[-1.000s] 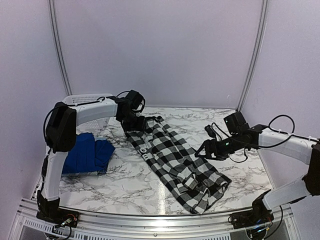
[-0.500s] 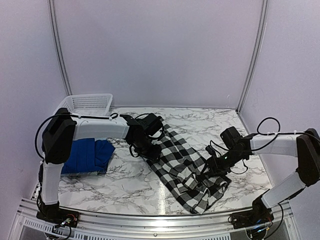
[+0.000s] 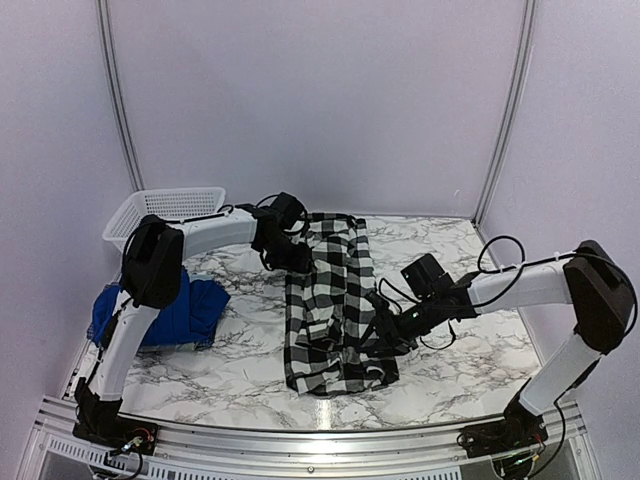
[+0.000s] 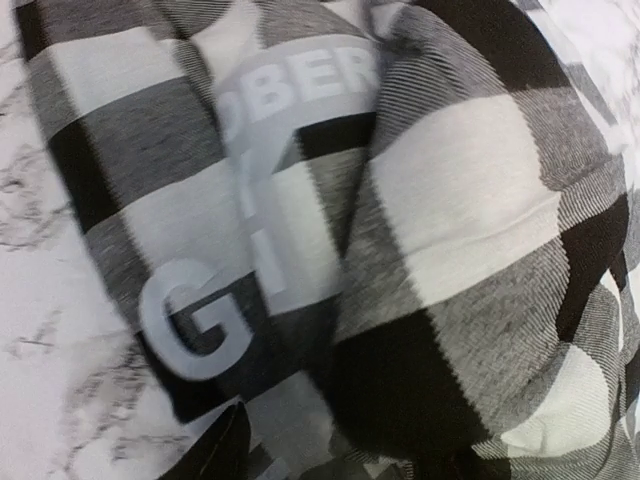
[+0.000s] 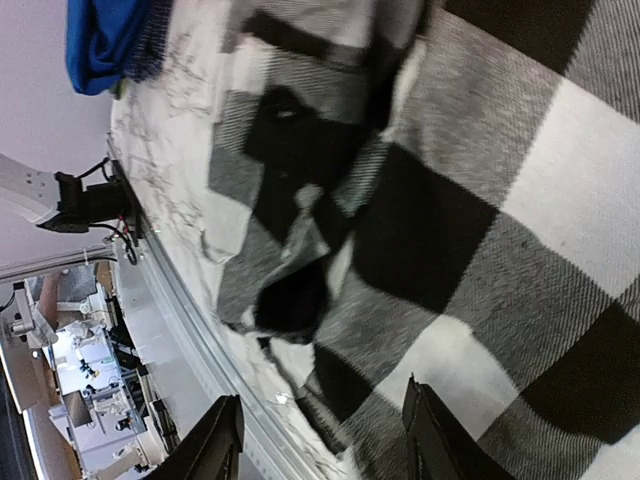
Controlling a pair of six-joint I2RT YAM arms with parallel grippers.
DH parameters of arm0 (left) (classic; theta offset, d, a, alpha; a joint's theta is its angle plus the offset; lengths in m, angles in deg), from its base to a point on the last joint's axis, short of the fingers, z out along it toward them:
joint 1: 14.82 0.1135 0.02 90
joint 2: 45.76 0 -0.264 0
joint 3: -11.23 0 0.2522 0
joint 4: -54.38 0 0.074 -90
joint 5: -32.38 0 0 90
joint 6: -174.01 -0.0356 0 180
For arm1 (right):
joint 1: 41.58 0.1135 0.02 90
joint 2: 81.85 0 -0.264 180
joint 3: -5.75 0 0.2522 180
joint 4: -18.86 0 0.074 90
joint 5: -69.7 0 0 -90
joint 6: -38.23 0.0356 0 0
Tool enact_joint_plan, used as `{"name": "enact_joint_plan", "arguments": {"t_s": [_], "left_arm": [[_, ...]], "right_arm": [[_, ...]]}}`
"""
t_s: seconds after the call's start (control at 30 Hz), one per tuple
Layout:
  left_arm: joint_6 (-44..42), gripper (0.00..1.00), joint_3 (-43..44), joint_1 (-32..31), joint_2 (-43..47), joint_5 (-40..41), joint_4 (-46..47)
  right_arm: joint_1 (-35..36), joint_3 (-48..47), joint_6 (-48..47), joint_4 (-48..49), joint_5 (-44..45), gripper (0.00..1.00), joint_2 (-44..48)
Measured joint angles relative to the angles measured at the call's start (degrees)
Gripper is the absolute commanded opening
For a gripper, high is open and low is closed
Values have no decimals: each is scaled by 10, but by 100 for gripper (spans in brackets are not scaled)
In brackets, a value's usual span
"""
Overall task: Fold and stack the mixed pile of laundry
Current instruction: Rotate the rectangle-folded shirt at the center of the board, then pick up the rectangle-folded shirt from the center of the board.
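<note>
Left claw at left edge of flannel; bunched checks fill wrist view, grip or none impossible to tell. Right claw low at flannel's right edge, fingers apart over cloth, pinch unclear. Flannel lies rumpled lengthwise at middle of table. Blue shirt heaped at left, near basket.

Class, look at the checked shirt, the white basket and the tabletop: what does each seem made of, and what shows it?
Shirt: soft woven cloth, perhaps flannel, matte; fine weave lines show close up and it creases limply.
Basket: probably moulded plastic, white; thin open lattice walls.
Tabletop: smooth, white with grey veins; marble or a marble-print laminate, the look leaves that open.
</note>
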Motion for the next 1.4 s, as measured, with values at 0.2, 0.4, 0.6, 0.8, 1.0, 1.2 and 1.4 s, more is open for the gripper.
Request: {"name": "enact_joint_plan", "arguments": {"t_s": [0.2,0.4,0.6,0.8,1.0,1.2,1.4], "left_arm": [[-25,60,-11,26,47,-2,-6],[-37,55,-132,-47,185,-17,3],[-17,50,-201,-137,191,-39,34],[-4,54,-231,-141,137,-39,46],[0,97,-247,-142,158,-11,56],[47,99,-377,-145,342,53,78],[193,99,-560,-145,557,88,162]], "right_arm": [[7,-59,-15,-4,3,49,43],[7,-56,-35,-4,9,40,35],[7,13,-34,20,7,34,22],[7,84,-14,75,-14,30,8],[10,69,-18,71,-31,46,8],[8,9,-49,-7,-32,62,119],[-42,27,-56,-29,-23,60,178]]}}
